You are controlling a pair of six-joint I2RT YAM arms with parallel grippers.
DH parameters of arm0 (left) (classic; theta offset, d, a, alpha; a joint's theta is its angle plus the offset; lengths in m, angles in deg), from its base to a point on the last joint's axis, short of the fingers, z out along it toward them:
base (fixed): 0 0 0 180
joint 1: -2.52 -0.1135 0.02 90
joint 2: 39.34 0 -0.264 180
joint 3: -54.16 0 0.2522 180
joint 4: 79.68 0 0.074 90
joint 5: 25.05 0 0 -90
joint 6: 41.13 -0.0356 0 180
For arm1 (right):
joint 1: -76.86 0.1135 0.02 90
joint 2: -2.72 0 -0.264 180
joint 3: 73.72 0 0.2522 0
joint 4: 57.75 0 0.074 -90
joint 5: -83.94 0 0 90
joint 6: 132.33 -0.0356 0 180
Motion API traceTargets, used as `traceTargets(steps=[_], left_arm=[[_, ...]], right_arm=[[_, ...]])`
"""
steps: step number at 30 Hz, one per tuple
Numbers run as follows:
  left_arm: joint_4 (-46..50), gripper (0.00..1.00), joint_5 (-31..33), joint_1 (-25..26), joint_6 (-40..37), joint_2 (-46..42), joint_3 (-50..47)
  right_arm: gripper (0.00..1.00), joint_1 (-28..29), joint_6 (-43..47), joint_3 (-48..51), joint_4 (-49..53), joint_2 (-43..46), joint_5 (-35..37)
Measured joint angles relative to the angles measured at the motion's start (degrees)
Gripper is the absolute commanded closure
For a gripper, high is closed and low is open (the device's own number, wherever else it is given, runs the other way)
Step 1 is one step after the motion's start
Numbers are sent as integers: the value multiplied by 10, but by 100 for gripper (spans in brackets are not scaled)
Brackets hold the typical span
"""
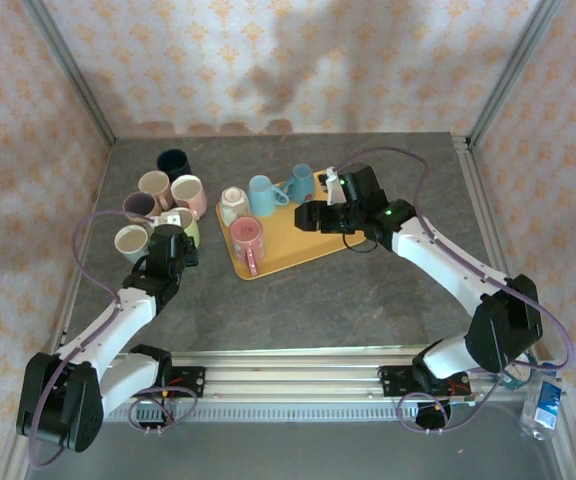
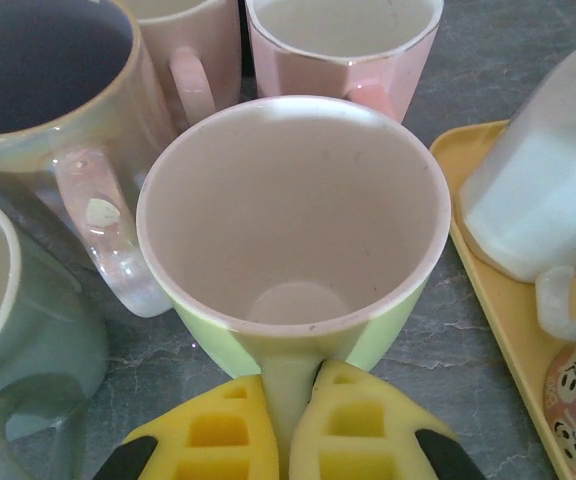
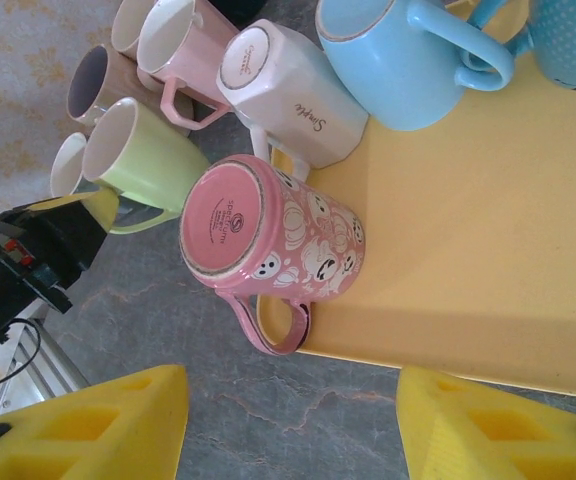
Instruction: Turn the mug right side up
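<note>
Left of the tray point(image 1: 313, 252), the left tool point(image 2: 293, 388) was clamped on the handle of the green mug point(image 2: 288, 210). That mug stood upright on the tabletop point(image 1: 368, 300), hemmed in by other upright mugs on its far and left sides. The left arm reached forward, low. On the tray's near left edge the pink mug point(image 3: 268, 240) stood upside down, its handle overhanging the rim. The right tool point(image 3: 288, 400) hovered over the tray, fingers half apart and empty, its arm stretching in from the right.
</note>
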State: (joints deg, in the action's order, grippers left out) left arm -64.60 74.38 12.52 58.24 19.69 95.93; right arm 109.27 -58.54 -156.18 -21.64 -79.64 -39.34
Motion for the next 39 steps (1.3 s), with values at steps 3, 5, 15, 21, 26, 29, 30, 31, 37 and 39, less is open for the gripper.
traceTargets(steps=[3,5,15,21,26,29,30,31,37,39], left_arm=[[-8,100,0,0,-5,19,0],[-8,100,0,0,-5,28,0],[-7,83,1,0,-4,42,11],[-4,67,-1,0,-1,44,30],[0,63,-6,0,2,32,31],[14,62,-14,0,6,19,31],[19,61,-15,0,8,13,31],[23,61,-17,0,9,8,31],[71,55,-41,0,28,-31,49],[94,54,-50,0,44,-45,68]], right_arm=[[43,0,0,-6,0,-2,-2],[43,0,0,-8,-1,-2,-2],[43,0,0,-10,0,-2,-2],[42,0,0,-10,0,-2,-2],[42,0,0,-10,0,-2,-2],[42,0,1,-10,0,-2,-1],[42,0,3,-10,0,-2,-1],[42,-1,4,-10,0,-2,0],[42,-4,10,-10,4,1,12],[42,-4,14,-9,10,6,23]])
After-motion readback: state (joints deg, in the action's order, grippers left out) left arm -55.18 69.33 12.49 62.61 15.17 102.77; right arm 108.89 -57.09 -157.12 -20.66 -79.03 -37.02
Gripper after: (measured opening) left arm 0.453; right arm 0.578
